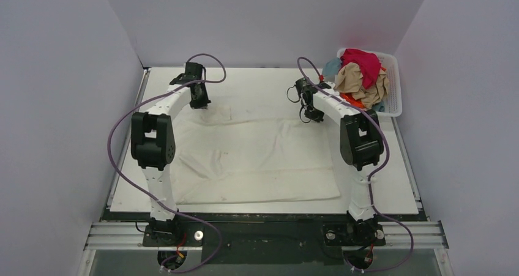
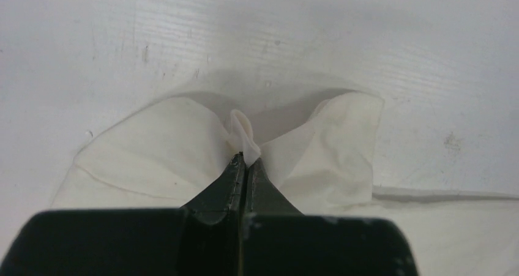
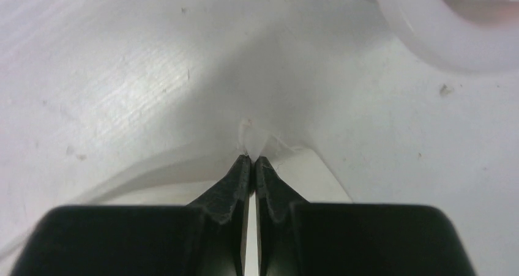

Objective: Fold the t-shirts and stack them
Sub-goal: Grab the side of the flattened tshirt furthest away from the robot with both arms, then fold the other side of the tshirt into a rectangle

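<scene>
White basket (image 1: 396, 86) on white table (image 1: 257, 89)

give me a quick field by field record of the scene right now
table: white, walled on three sides
cream-white t-shirt: spread on the table, wrinkled
left arm: jaws shut on a pinch of the shirt's far left edge
right arm: jaws shut on a pinch of its far right edge
basket: far right corner, heaped with other shirts, magenta-red on top
</scene>
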`<action>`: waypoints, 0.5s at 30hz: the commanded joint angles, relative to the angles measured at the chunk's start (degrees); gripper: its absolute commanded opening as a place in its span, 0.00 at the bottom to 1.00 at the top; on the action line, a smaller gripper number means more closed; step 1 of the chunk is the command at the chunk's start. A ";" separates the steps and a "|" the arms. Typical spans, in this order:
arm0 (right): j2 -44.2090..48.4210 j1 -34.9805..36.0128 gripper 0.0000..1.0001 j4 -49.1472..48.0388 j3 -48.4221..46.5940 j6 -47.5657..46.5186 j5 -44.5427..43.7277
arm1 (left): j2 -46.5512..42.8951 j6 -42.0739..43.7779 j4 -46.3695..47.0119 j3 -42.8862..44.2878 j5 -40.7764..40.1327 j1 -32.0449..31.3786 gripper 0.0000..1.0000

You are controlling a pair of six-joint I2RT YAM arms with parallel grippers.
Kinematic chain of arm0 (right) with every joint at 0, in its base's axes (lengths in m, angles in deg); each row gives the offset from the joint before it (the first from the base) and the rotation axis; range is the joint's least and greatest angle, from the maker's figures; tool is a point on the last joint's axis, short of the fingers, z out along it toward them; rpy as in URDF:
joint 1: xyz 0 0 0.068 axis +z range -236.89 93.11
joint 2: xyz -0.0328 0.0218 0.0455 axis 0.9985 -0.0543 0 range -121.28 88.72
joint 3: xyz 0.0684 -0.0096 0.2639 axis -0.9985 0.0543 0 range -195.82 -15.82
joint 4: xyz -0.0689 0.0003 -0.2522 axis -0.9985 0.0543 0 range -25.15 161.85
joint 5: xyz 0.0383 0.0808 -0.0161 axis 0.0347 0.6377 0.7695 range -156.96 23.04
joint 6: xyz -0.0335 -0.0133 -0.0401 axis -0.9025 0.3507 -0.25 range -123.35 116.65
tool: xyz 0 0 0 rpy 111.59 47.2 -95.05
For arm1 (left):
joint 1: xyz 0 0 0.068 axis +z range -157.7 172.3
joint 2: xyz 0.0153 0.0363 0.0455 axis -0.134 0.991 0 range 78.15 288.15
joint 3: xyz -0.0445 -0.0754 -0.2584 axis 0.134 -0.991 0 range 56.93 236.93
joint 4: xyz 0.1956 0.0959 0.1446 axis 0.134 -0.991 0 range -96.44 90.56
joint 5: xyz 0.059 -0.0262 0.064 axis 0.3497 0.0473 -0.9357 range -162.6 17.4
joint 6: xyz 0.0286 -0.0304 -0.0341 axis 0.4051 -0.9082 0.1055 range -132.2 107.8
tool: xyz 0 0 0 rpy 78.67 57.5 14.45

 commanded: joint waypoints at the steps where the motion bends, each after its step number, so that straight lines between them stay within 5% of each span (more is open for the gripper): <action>1: 10.03 2.43 0.00 -0.22 5.73 -1.75 -2.10 | -12.71 -2.02 8.47 -9.47 1.48 0.31 0.00; 15: 31.66 8.19 0.00 -1.99 26.98 -0.87 -2.11 | -44.32 -13.33 10.21 -42.96 -7.13 -6.83 0.00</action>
